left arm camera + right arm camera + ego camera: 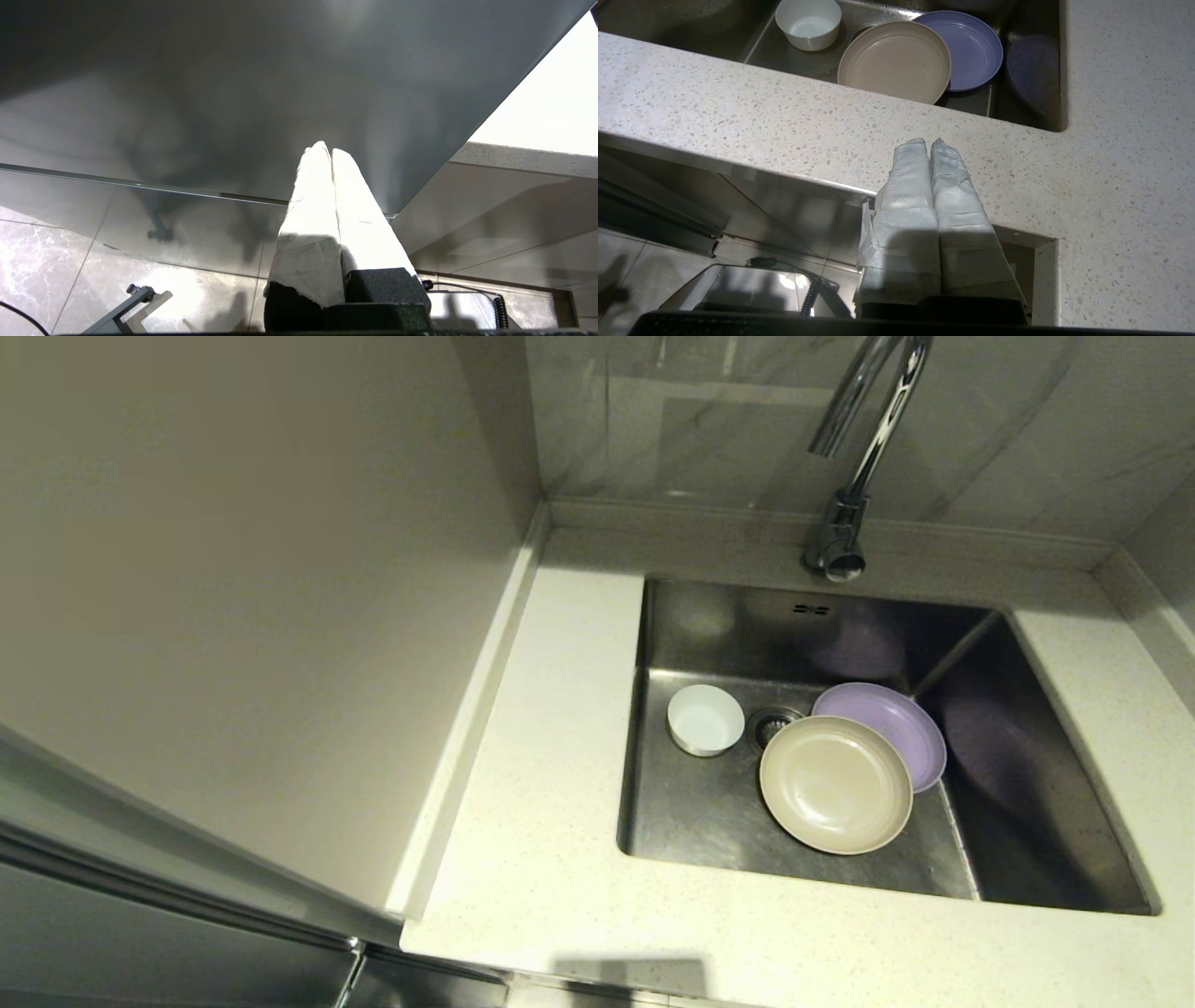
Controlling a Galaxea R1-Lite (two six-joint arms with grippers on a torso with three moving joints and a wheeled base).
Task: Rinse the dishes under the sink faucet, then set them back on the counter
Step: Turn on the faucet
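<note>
A small white bowl [705,719], a cream plate [835,784] overlapping a lilac plate [896,723] lie in the steel sink [709,812] under the faucet [864,439]; both grippers' jaws pressed together, empty.

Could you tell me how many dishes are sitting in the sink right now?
3. The white bowl stands left of the drain. The beige plate lies right of the drain, overlapping the purple plate behind it. All sit on the sink floor; nothing appears hidden.

Grey marbled wall tile [709,420] behind; plain panel [233,569] at left.
</note>
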